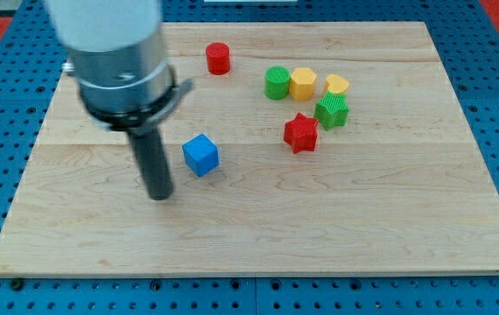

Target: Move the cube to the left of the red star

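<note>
1. Dark rod's end, my tip (159, 196), resting on the pale wooden board (258, 236), just left of and slightly below the blue cube (200, 155); no jaws, nothing grasped.
2. Blue cube lying well left of the red star (301, 133), apart from it.
3. Approach step, seemingly; next, a rightward push to close the gap.
4. Beyond: green (277, 83) and yellow blocks (303, 83), red cylinder (218, 58).
</note>
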